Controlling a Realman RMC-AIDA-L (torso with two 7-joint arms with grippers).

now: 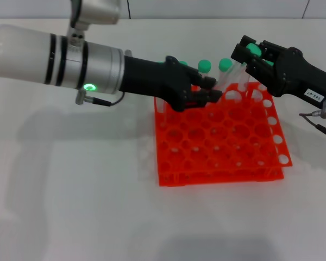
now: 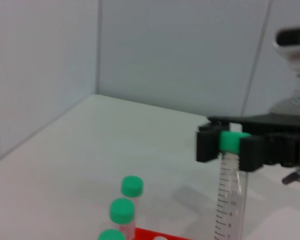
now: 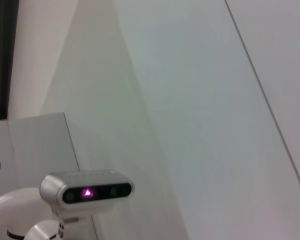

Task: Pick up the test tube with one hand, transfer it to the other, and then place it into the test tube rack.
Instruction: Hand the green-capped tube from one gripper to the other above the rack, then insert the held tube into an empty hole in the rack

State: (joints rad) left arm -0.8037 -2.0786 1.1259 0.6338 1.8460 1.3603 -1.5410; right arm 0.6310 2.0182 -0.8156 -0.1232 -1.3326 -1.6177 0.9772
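Note:
The test tube (image 1: 242, 73), clear with a green cap (image 1: 254, 50), is gripped at its cap by my right gripper (image 1: 251, 56), the black one with the white label. It hangs tilted over the back right of the orange-red rack (image 1: 223, 163), its lower end between my left gripper's fingers. The left wrist view shows the same grip: right gripper (image 2: 233, 147) shut on the cap, tube (image 2: 229, 200) hanging below. My left gripper (image 1: 210, 89) hovers over the rack's back left, closed on the tube's lower end. The right wrist view shows walls and part of a white robot arm with a camera.
Other green-capped tubes (image 1: 205, 66) (image 1: 225, 65) stand in the rack's back row, close to my left fingers; three caps show in the left wrist view (image 2: 132, 186). White table (image 1: 70, 190) surrounds the rack. A thin cable (image 1: 320, 128) hangs by the right wrist.

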